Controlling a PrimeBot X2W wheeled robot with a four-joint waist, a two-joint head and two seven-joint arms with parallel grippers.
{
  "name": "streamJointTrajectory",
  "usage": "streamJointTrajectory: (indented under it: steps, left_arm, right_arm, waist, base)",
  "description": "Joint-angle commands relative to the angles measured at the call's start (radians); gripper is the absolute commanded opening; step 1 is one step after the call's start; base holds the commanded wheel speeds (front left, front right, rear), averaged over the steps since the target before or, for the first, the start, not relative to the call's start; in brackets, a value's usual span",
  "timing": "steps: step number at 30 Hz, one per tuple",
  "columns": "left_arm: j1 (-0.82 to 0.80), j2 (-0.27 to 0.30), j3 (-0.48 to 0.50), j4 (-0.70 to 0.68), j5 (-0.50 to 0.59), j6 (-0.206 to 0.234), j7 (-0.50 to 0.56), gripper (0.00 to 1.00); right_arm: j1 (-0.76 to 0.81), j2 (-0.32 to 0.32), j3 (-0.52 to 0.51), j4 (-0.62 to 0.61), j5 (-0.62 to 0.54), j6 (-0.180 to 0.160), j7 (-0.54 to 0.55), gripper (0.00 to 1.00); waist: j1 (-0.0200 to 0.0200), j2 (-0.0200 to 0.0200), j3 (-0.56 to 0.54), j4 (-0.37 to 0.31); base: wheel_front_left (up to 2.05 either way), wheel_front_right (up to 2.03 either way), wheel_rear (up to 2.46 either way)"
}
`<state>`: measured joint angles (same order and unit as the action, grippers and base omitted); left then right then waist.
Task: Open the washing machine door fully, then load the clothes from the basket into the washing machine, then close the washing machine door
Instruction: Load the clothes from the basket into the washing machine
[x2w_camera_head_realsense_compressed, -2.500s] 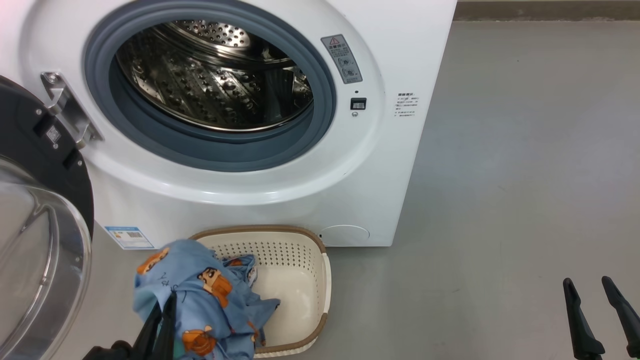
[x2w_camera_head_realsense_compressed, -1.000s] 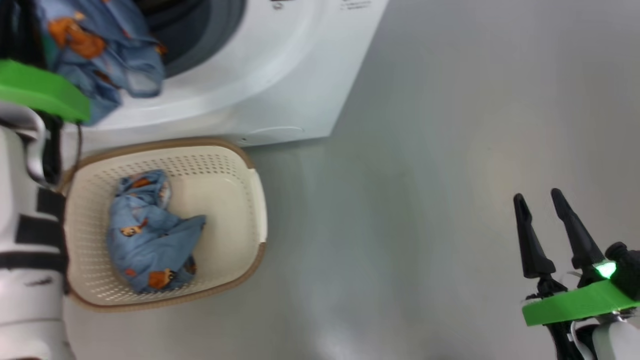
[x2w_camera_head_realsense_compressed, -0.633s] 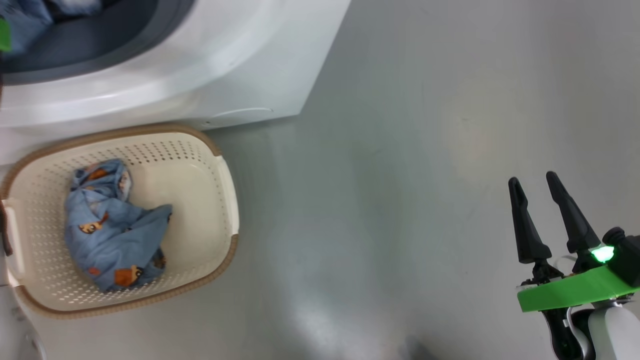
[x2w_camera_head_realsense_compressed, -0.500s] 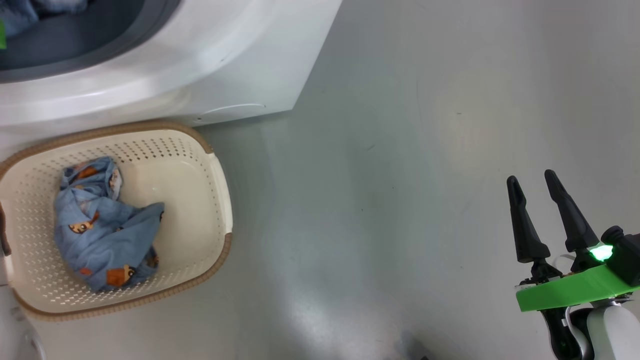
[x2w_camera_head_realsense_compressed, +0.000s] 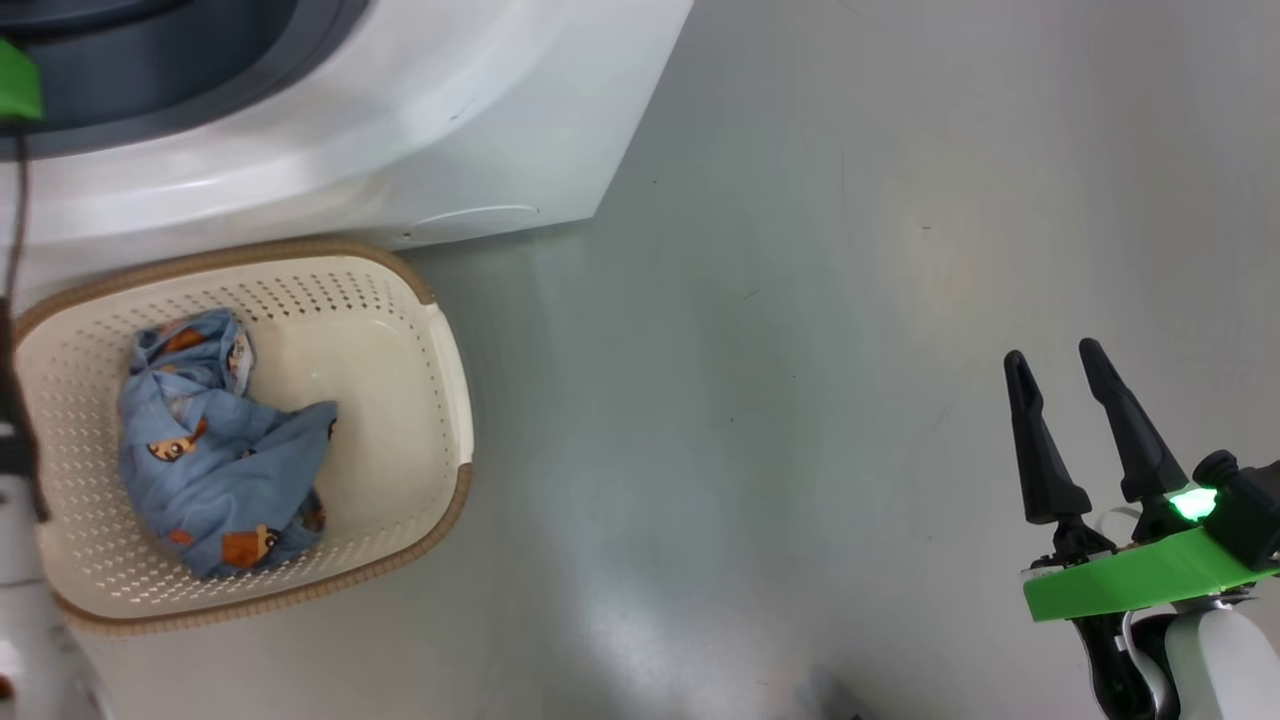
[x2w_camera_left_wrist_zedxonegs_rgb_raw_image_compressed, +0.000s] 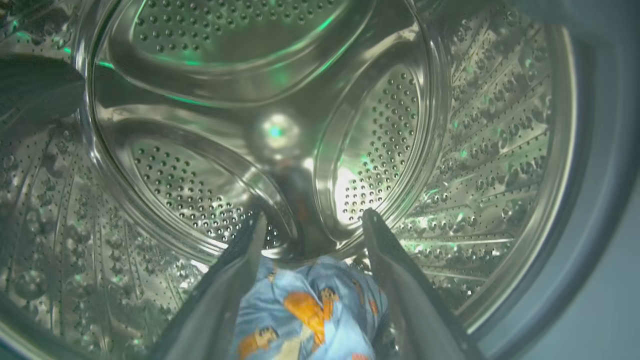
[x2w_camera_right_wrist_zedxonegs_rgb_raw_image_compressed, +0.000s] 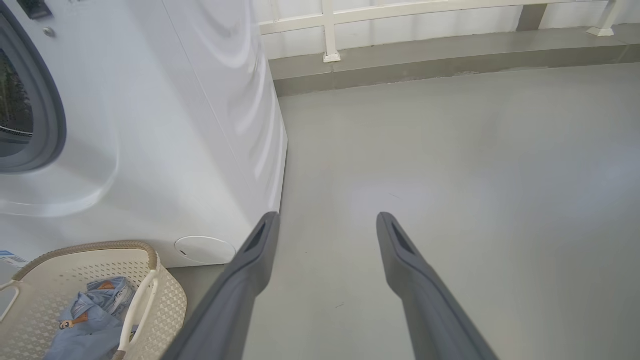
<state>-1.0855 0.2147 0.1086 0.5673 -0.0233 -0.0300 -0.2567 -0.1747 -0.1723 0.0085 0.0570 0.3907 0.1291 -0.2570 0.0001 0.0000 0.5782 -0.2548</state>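
The white washing machine (x2w_camera_head_realsense_compressed: 400, 130) stands at the upper left, its door out of view. My left gripper (x2w_camera_left_wrist_zedxonegs_rgb_raw_image_compressed: 315, 220) is open inside the steel drum (x2w_camera_left_wrist_zedxonegs_rgb_raw_image_compressed: 200, 125). One light-blue printed garment (x2w_camera_left_wrist_zedxonegs_rgb_raw_image_compressed: 305, 310) lies on the drum floor below and between the spread fingers. The cream basket (x2w_camera_head_realsense_compressed: 440, 340) sits on the floor in front of the machine, with the second blue garment (x2w_camera_head_realsense_compressed: 220, 450) crumpled in its left half. My right gripper (x2w_camera_head_realsense_compressed: 1052, 358) hangs open over bare floor at the lower right, holding nothing. In the right wrist view the basket (x2w_camera_right_wrist_zedxonegs_rgb_raw_image_compressed: 165, 300) and its garment (x2w_camera_right_wrist_zedxonegs_rgb_raw_image_compressed: 90, 315) sit at the lower left.
The grey-blue gasket (x2w_camera_head_realsense_compressed: 150, 70) rings the drum mouth. My left arm's pale forearm (x2w_camera_head_realsense_compressed: 30, 640) runs up the left edge beside the basket. Grey floor (x2w_camera_head_realsense_compressed: 800, 350) stretches right of the machine. A low kerb and white railing (x2w_camera_right_wrist_zedxonegs_rgb_raw_image_compressed: 330, 30) stand far behind.
My left gripper lifted one garment from the basket, carried it into the drum and opened. The head camera swung down and right. The right gripper stayed open and moved down and a little sideways.
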Motion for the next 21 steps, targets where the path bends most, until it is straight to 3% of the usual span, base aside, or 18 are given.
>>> streamJointTrajectory:
  steps: [1, 9, 21]
  left_arm:
    - [0.028, 0.032, 0.014, -0.017, -0.004, 0.003, -0.005, 1.0]
    - [0.131, -0.024, 0.015, -0.022, -0.017, -0.007, -0.005, 1.0]
    - [0.419, -0.11, 0.016, -0.083, -0.018, -0.019, -0.005, 1.0]
  right_arm:
    - [-0.002, -0.019, 0.013, -0.019, 0.014, 0.002, -0.005, 1.0]
    - [0.018, -0.037, 0.007, -0.022, 0.005, 0.002, -0.005, 1.0]
    - [0.08, -0.073, -0.01, -0.011, -0.008, 0.002, -0.005, 1.0]
  waist:
    - [-0.0001, 0.0, -0.006, 0.006]
    - [-0.0001, 0.0, -0.055, 0.043]
    - [-0.0001, 0.0, -0.19, 0.125]
  base:
    - [0.0, 0.0, 0.0]
    - [0.0, 0.0, 0.0]
    - [0.0, 0.0, 0.0]
